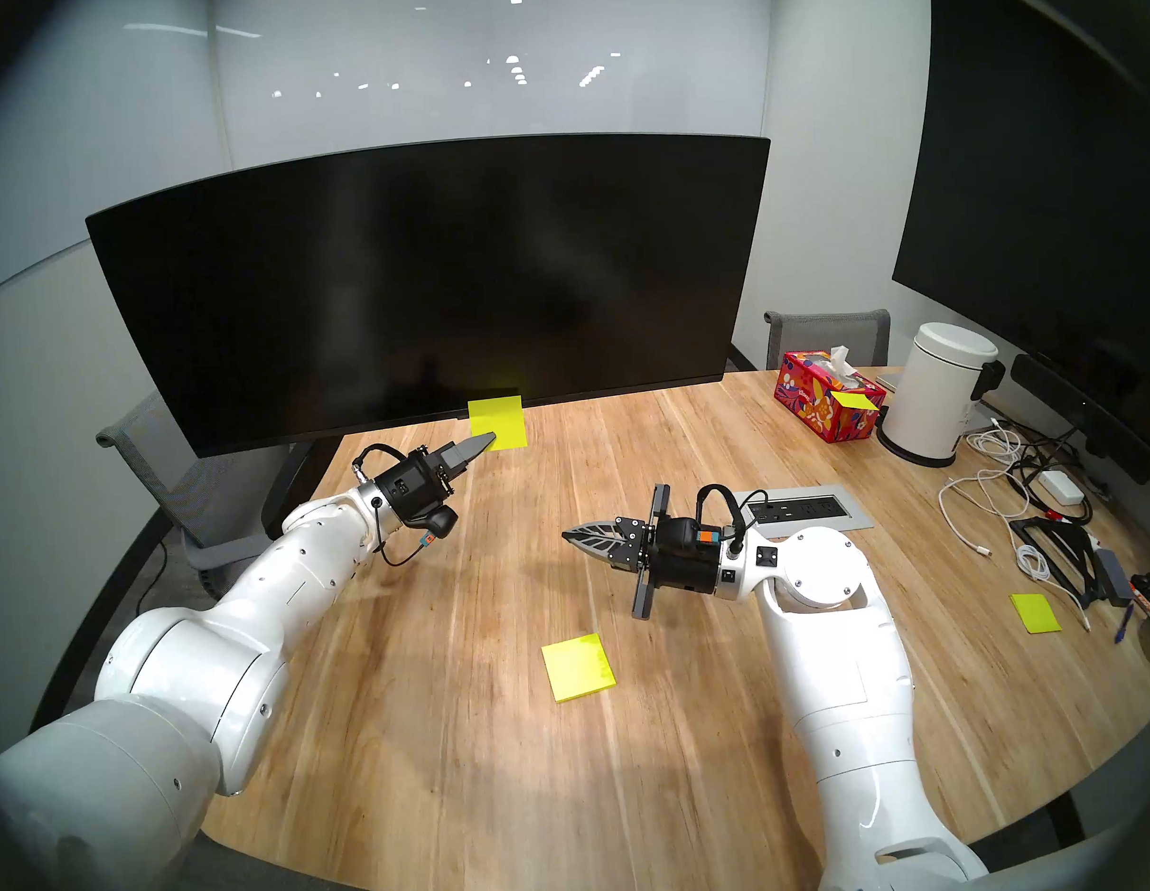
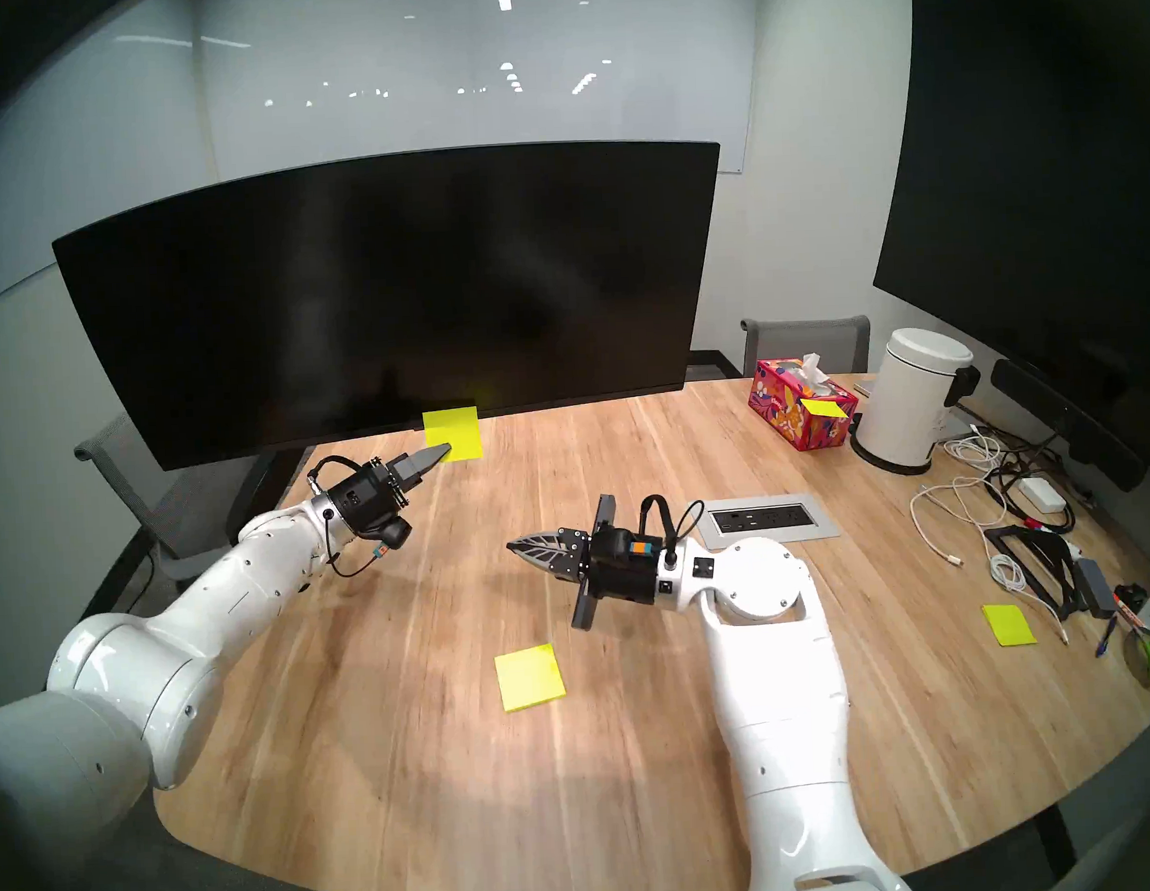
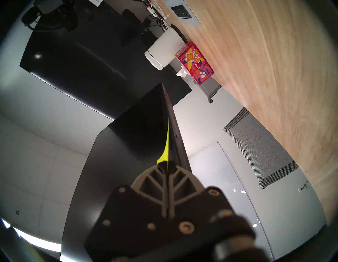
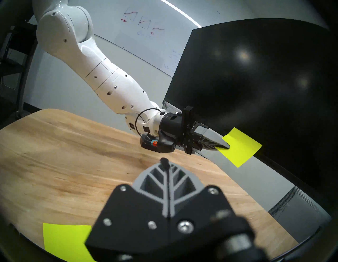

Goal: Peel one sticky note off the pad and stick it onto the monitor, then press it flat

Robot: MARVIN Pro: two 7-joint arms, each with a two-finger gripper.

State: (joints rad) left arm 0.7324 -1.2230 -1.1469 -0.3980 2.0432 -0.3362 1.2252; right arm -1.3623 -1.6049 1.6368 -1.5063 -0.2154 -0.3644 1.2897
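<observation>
The white left arm (image 1: 250, 594) reaches forward over the far left part of the wooden desk, its black wrist raised slightly. The grey-fingered left gripper (image 1: 490, 440) is clamped on the lower left corner of the neon yellow-green sticky note (image 1: 500, 420). The white right arm (image 1: 825, 654) bends across the desk's middle, its wrist level. The right gripper (image 1: 568, 536) points leftward, fingers pressed together with nothing between them.

Neon yellow-green sticky note (image 1: 500, 420), black monitor (image 1: 433, 276), red floral tissue box (image 1: 824, 401).
</observation>
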